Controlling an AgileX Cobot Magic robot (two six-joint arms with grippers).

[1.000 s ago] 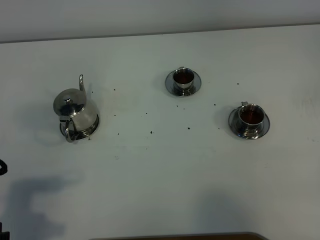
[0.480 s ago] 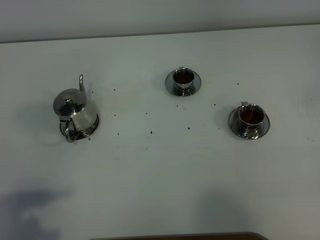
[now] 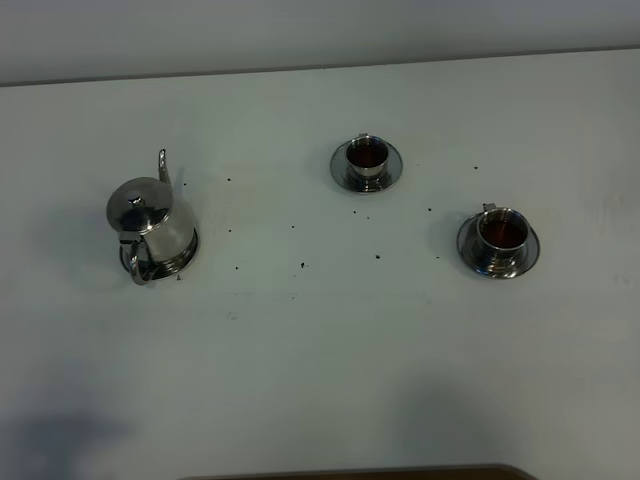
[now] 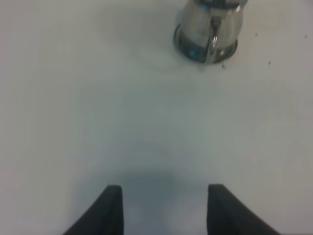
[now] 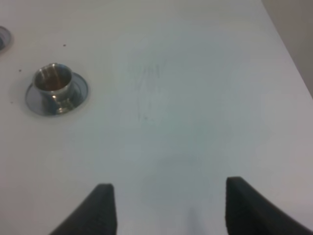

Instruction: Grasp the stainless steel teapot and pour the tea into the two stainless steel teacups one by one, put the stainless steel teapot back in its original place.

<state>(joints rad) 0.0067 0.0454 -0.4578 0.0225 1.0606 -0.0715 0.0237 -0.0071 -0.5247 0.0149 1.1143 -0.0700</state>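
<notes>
Nearest the wrist cameras, both grippers are seen with jaws spread wide and nothing between them: the left gripper [image 4: 164, 208] is held over bare table [image 3: 320, 350] well short of the teapot [image 4: 209, 27], and the right gripper [image 5: 166, 208] is held over bare table well apart from a cup [image 5: 53, 83]. Neither gripper is seen in the high view.

Farther out, the teapot [image 3: 150, 225] is stood upright on its coaster [image 3: 185, 258] at the left of the table, lid on, handle turned toward the near edge and spout pointed away. What is inside it cannot be told.

To the right, the nearer cup [image 3: 502, 235] is set on its saucer [image 3: 528, 255]; dark reddish-brown liquid is seen in it. Farther back, near the middle, the second cup [image 3: 367, 158] is set on its own saucer [image 3: 392, 172] and is likewise filled with dark liquid. Small dark specks [image 3: 302, 265] are scattered on the table between teapot and cups.
</notes>
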